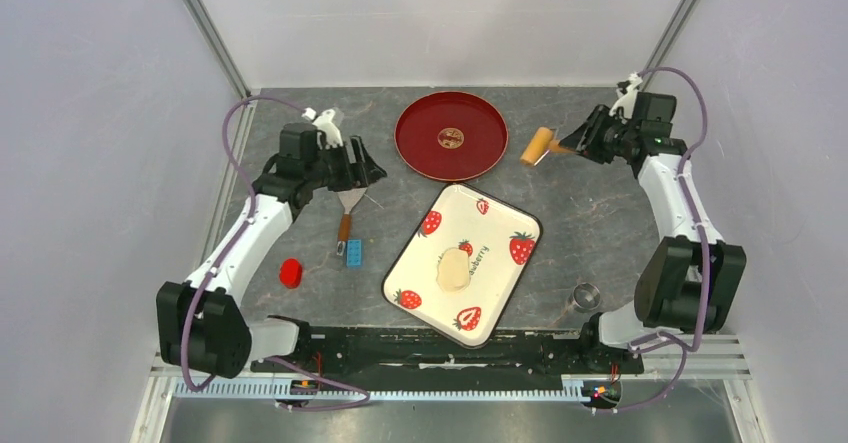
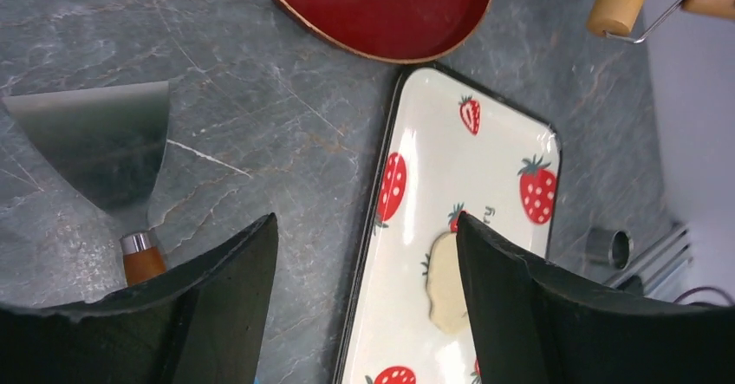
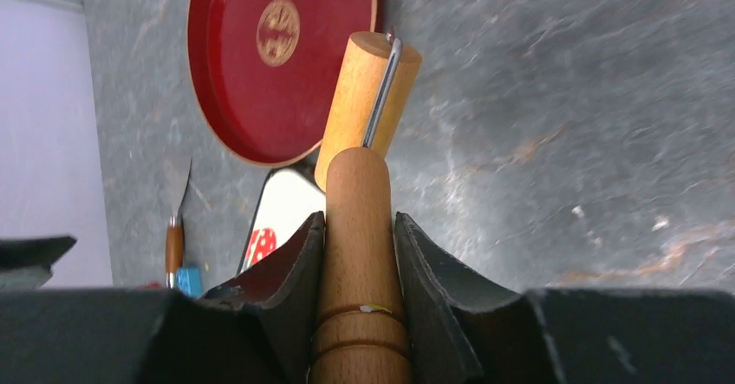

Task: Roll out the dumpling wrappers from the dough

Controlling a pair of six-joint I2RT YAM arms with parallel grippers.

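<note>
The left claw (image 2: pixel 364 226) hangs over the grey counter (image 1: pixel 590 213) with its two fingers spread wide and nothing between them. Just beneath it and a little toward the arm's base lies a scraper (image 1: pixel 347 213) with a metal blade and a wooden handle, flat on the counter and clear of both fingers. A small blue block (image 1: pixel 353 253) sits at the handle's end. Farther back from this claw there is a small red round object (image 1: pixel 291 273), which may be a cap, though it is too small to tell.

The right claw (image 3: pixel 358 219) is closed on the handle of the wooden roller (image 3: pixel 357 185), one finger pressed to each side. The roller's barrel sticks out past the fingertips. The barrel does not touch the counter.

The dough (image 1: pixel 453 269) is a flattened pale oval lying near the middle of the strawberry tray (image 1: pixel 495 288). It is well apart from both claws: to the right of the left claw and to the left of the right claw, and nearer the arm bases than either. In the left wrist view one finger hides part of it.

The red plate (image 1: pixel 420 133) sits between the two claws, just left of the roller's barrel, and its rim is close to the tray's far corner. A small metal ring cutter (image 1: pixel 586 295) stands on the counter well behind the right claw, near that arm's base and beside the tray.
</note>
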